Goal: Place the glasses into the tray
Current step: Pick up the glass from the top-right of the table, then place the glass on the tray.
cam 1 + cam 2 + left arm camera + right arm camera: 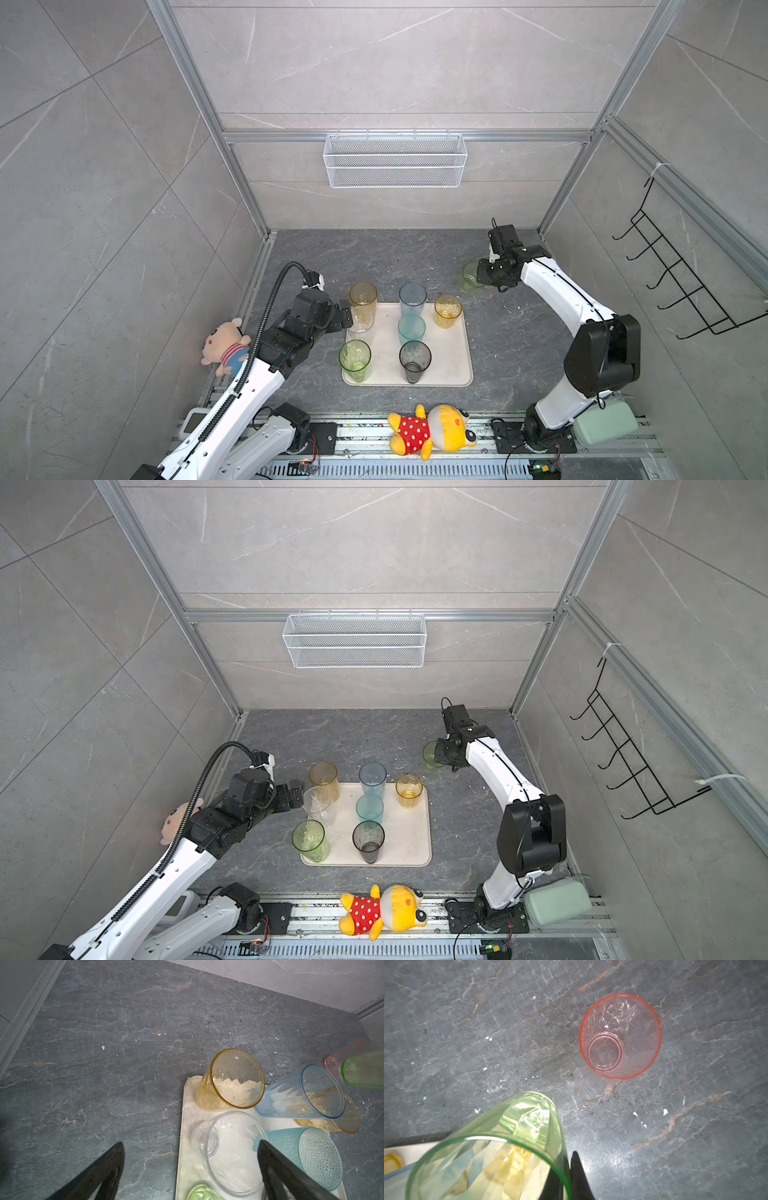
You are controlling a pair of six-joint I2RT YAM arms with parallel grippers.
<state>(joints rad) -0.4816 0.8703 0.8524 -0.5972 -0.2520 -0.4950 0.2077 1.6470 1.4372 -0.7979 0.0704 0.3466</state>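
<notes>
right fingers (578, 1176) tight on green glass (529, 1120) rim, left fingers (276, 1169) spread near clear glass (228, 1153)

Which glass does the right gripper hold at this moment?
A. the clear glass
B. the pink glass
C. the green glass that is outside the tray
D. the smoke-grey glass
C: in the right wrist view the right gripper is shut on the wall of the green glass, with one finger inside the rim and one outside, while the pink glass stands apart, untouched.
</notes>
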